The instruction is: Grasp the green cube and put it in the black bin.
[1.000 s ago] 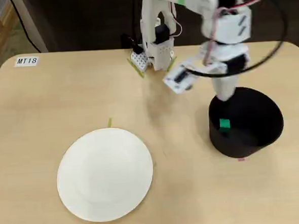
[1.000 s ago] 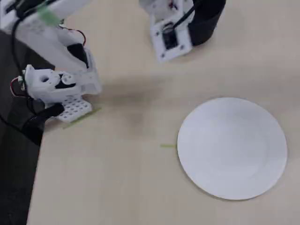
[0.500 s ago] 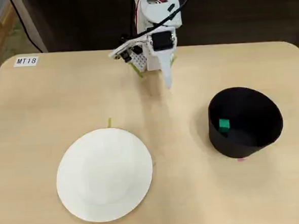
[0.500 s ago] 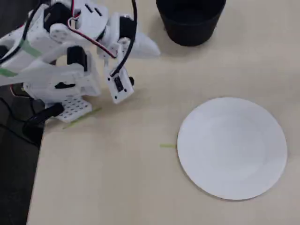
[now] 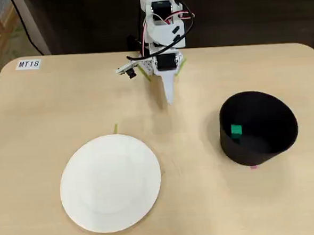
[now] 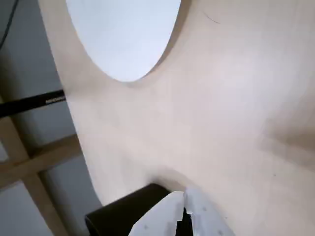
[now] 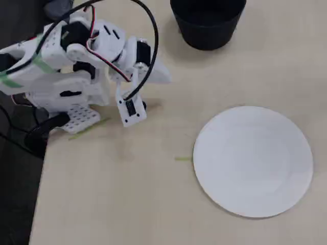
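Green cube (image 5: 235, 130) is seen inside the black bin (image 5: 284, 141) at right of a fixed view, so placement looks done; the gripper (image 5: 169, 98), pressed closed and empty, is parked at upper centre.

One readable label, on the desk's far left corner
In a fixed view a small white sticker (image 5: 28, 64) on the desk (image 5: 204, 200) reads "MT18" in dark letters. In the wrist view a black bar (image 6: 32, 102) beside the desk edge carries pale lettering too small to read
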Controlling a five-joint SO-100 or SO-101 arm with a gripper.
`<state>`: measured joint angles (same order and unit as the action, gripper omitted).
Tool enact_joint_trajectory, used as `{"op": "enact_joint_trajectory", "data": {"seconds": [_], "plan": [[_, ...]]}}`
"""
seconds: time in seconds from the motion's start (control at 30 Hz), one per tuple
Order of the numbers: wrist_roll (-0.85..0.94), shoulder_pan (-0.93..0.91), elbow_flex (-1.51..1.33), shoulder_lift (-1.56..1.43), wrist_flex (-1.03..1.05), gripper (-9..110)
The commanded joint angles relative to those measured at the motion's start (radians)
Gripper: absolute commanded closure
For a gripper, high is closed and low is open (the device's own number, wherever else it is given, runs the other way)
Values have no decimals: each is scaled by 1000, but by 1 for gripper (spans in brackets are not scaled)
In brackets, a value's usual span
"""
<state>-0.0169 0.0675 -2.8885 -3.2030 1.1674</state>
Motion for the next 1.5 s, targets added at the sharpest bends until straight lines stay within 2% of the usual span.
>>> {"op": "enact_joint_trajectory", "data": {"seconds": [0.0, 0.8, 1.47], "plan": [[5, -15, -18, -3, -31, 102], [-2, -40, -41, -3, -40, 99], [-2, -40, -41, -3, -41, 101]]}}
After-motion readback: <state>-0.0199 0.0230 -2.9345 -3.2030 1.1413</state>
